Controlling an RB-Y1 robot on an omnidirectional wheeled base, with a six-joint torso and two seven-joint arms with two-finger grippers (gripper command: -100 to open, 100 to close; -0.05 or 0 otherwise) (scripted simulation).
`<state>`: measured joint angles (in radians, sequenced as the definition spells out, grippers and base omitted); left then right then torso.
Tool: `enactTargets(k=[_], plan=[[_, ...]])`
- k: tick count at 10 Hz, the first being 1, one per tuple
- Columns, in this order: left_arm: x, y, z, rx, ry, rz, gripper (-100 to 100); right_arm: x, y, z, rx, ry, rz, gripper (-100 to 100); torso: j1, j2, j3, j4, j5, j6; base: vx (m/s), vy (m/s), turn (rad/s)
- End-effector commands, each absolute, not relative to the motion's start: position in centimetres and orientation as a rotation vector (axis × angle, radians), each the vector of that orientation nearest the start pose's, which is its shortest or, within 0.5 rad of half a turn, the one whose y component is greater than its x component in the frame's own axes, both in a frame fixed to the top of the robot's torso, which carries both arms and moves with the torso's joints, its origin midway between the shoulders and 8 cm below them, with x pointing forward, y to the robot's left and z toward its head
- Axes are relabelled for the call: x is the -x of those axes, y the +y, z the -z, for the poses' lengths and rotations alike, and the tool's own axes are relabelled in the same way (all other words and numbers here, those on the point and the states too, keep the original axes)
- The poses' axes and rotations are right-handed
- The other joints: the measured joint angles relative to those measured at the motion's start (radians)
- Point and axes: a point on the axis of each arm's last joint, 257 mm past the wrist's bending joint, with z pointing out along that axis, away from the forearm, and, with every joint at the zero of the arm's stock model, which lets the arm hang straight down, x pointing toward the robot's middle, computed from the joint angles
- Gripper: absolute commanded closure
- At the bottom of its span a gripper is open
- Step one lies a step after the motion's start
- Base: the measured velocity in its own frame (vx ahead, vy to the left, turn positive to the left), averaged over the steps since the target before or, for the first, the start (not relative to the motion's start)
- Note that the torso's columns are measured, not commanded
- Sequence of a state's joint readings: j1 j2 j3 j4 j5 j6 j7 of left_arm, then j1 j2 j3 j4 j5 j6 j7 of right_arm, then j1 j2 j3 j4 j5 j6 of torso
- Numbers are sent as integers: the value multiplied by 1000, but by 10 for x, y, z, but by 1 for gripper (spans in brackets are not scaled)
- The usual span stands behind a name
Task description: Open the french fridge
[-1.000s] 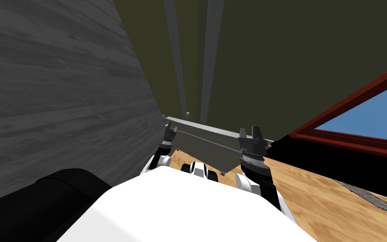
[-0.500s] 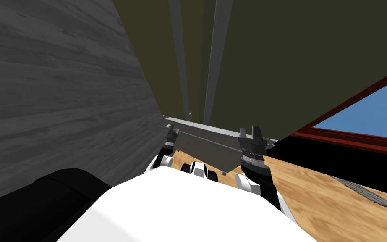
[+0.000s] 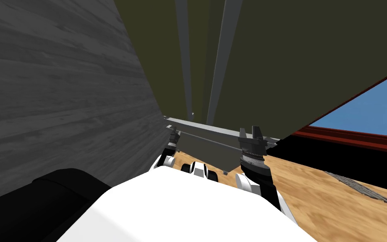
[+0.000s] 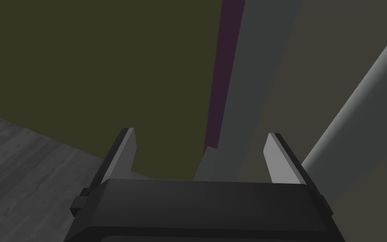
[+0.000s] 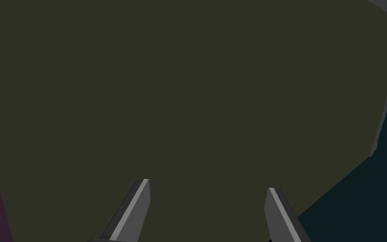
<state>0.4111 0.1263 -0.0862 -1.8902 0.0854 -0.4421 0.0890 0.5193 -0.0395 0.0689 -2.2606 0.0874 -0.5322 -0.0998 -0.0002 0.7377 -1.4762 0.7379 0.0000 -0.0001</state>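
The fridge's two dark olive doors [image 3: 289, 63] rise in front of me, with two long grey vertical handles [image 3: 184, 54] [image 3: 224, 63] at the seam. Below them a grey drawer [image 3: 205, 151] with a thin bar handle juts toward me. My left gripper [image 3: 173, 133] stands open at the drawer's left end. In the left wrist view its fingers [image 4: 200, 132] frame a grey handle [image 4: 251, 84] beside a purple seam. My right gripper [image 3: 250, 132] is open at the drawer's right end. In the right wrist view it [image 5: 207, 185] faces the flat olive door [image 5: 188, 84], holding nothing.
A grey wood-grain wall [image 3: 54, 84] runs close along my left. To the right are a red-framed window [image 3: 364, 113] showing blue, a black area [image 3: 314, 155] under it, the wooden floor [image 3: 322, 197] and a grey mat [image 3: 356, 189].
My head view has shifted, so the handles and window frame now lean further right. The left gripper sits slightly lower at the drawer's end. Both grippers stay open.
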Motion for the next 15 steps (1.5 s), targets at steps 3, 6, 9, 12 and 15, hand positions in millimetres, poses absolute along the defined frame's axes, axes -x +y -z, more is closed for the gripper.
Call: enactTargets(k=[3, 6, 9, 12, 15], plan=[[-422, 248, 182, 1026, 970, 1399, -100, -345, -243, -13, -627, 681, -1406, 0, 0, 0, 0, 0, 0, 0, 2, 78, -49], [-427, 241, 204, 1050, 1013, 1392, -100, -345, -243, -13, -627, 681, -1406, 0, 2, -3, -1, -2, 1, 0, -8, 69, -46], [-430, 234, 228, 1080, 1053, 1387, -100, -345, -243, -13, -627, 681, -1406, 0, 7, -12, -6, -8, 4, 0, -9, 75, -57], [-433, 224, 250, 1113, 1086, 1385, -100, -345, -243, -13, -627, 682, -1406, 0, 5, -10, -6, -5, 2, 0, -4, 81, -50], [-434, 213, 270, 1148, 1111, 1387, -100, -345, -243, -13, -627, 681, -1406, 0, -2, 3, 2, 1, -1, 0, 5, 69, -49]])
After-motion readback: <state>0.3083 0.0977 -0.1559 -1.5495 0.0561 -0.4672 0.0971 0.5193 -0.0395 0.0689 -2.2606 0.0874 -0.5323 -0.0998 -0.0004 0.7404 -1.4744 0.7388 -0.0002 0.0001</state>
